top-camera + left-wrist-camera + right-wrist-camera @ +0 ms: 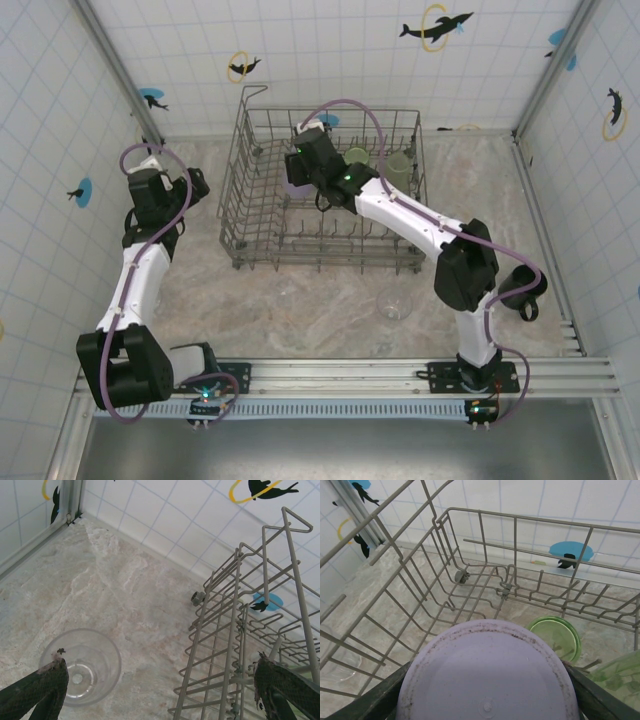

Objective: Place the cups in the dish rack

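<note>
The grey wire dish rack (262,215) stands at the table's middle back. My right gripper (300,172) reaches into its left part, shut on the lavender tumbler (487,675), whose base faces the wrist camera above the rack floor (470,575). My right gripper's dark fingers (370,700) press on both of the tumbler's sides. Two green tumblers (357,156) (398,165) sit inverted in the rack's back right; one green tumbler (555,637) lies just beyond the lavender one. My left gripper (198,187) hangs open left of the rack, above a clear glass (80,672) standing on the table beside the rack's side (240,630).
Another clear glass (394,305) stands on the table in front of the rack. A black mug (522,287) sits at the right, close to the right arm's elbow. Tiled walls close the table on three sides.
</note>
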Controlling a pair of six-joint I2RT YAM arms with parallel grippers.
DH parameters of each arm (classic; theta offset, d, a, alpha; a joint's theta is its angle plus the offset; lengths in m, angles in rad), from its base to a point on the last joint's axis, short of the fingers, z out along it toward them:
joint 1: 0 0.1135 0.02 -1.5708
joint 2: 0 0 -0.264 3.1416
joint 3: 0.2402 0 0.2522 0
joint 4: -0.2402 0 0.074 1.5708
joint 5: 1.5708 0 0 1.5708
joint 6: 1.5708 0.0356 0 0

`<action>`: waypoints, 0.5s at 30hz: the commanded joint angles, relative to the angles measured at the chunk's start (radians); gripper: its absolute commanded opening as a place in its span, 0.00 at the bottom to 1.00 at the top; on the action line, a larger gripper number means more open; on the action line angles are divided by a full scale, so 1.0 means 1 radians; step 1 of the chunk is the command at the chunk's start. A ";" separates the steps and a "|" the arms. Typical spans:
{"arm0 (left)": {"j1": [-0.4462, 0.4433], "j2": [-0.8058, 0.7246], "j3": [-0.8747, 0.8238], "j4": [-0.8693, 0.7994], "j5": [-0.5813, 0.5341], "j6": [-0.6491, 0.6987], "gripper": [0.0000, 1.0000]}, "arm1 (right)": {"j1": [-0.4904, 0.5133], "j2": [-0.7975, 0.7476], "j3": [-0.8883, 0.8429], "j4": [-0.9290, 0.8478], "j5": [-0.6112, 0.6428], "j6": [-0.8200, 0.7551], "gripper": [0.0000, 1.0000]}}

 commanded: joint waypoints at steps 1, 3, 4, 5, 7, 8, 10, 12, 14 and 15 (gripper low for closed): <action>0.007 -0.013 0.007 0.011 0.008 -0.018 0.97 | 0.007 0.022 0.053 -0.003 0.033 -0.026 0.38; 0.007 -0.011 0.010 0.011 0.023 -0.017 0.97 | 0.007 0.028 0.053 -0.005 0.024 -0.026 0.38; 0.007 -0.011 0.010 0.011 0.027 -0.019 0.97 | 0.009 0.030 0.053 -0.005 0.022 -0.024 0.38; 0.006 -0.009 0.012 0.011 0.033 -0.020 0.97 | 0.009 0.035 0.053 -0.003 0.020 -0.022 0.38; 0.007 -0.007 0.013 0.011 0.038 -0.023 0.97 | 0.011 0.044 0.055 -0.004 0.011 -0.022 0.38; 0.007 -0.007 0.015 0.009 0.038 -0.023 0.97 | 0.013 0.050 0.059 -0.006 0.008 -0.022 0.38; 0.007 -0.009 0.015 0.008 0.040 -0.025 0.97 | 0.015 0.064 0.071 -0.015 0.011 -0.025 0.38; 0.007 -0.011 0.015 0.009 0.046 -0.028 0.97 | 0.017 0.074 0.079 -0.017 0.005 -0.029 0.39; 0.007 -0.013 0.015 0.016 0.063 -0.028 0.97 | 0.021 0.084 0.079 -0.010 0.003 -0.033 0.40; 0.006 -0.015 0.015 0.017 0.069 -0.030 0.97 | 0.021 0.092 0.079 -0.007 0.001 -0.036 0.40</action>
